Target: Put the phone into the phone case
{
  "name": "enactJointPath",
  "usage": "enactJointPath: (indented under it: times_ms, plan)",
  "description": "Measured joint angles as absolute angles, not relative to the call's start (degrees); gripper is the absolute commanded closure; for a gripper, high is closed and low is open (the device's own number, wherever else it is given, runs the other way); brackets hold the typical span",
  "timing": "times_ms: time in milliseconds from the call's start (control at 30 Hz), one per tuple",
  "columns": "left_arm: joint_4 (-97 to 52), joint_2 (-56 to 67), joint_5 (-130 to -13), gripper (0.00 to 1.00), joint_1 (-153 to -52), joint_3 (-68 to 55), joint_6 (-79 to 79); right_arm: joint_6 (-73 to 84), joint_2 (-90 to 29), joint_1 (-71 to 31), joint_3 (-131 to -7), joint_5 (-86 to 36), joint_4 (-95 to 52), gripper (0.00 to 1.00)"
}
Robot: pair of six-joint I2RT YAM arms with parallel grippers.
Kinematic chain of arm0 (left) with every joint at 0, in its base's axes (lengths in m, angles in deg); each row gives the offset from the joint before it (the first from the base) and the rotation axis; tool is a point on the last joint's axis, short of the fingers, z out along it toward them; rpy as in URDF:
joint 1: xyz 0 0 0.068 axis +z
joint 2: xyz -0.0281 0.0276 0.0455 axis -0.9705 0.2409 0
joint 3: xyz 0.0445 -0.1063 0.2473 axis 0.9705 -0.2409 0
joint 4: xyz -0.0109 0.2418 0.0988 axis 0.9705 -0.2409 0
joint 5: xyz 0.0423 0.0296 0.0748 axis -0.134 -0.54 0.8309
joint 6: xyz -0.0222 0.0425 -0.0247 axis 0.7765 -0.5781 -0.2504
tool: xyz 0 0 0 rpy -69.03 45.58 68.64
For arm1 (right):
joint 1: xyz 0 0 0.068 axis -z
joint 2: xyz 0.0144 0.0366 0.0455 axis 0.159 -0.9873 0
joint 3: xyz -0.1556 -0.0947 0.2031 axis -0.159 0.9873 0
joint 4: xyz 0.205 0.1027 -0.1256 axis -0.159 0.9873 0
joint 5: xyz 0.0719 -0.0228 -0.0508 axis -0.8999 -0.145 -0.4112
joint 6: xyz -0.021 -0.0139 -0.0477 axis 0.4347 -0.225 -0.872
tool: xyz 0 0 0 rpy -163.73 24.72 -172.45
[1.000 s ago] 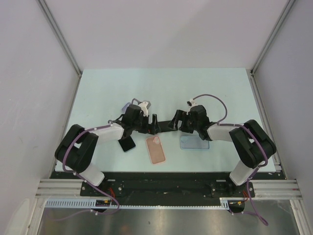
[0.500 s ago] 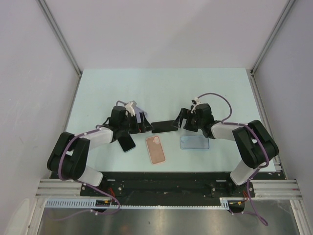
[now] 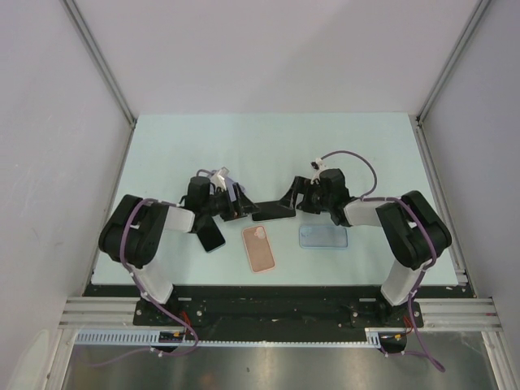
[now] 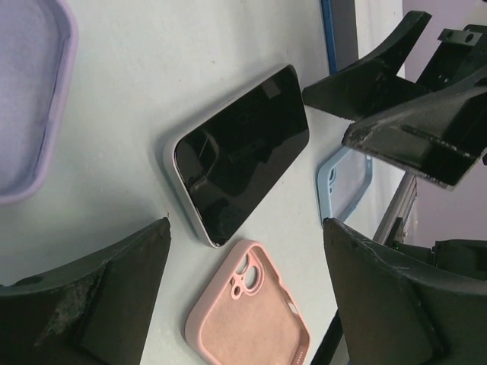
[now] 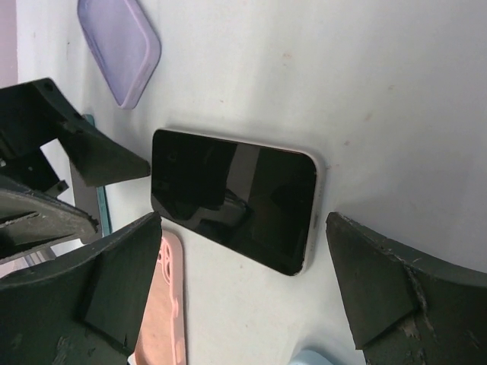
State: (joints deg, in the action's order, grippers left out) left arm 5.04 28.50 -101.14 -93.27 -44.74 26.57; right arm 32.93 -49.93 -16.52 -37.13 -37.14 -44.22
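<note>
Both spread wide and empty, the left pincer (image 3: 237, 208) and right pincer (image 3: 294, 201) flanked the phone (image 3: 272, 214), which lay screen-up on the table (image 3: 268, 146), apparently untouched, probably for an end-to-end lift. The pink case (image 3: 259, 248) lay open-side-up just beside it, ready to receive it.

Pretty simple view here: a black-screened phone with a pale silvery edge (image 4: 242, 156) is lying flat, screen up, on the pale tabletop (image 4: 152, 68). The left tool (image 4: 245, 226) is spread wide with the phone sitting in the gap, and neither dark finger touches it. A pink soft phone case (image 4: 247, 319) lies open side up just on the near side of the phone. There's a light blue case (image 4: 321, 194) further right, partly hidden by the right tool (image 4: 326, 114), plus a lilac case (image 4: 30, 99) cut off at the frame edge.
</note>
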Motion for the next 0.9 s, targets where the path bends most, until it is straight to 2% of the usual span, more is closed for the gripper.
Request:
enactJointPath:
  times_ms: [400, 900]
  plan:
    - [8.9, 32.9, -99.9, 0.16, -93.9, -41.5, 27.5, 33.9, -52.7, -18.2, -37.9, -37.8, -48.9, 0.06]
    - [2.1, 27.7, -97.7, 0.24, -95.6, -42.5, 27.0, 34.2, -52.7, -18.9, -37.9, -37.2, -49.1, 0.06]
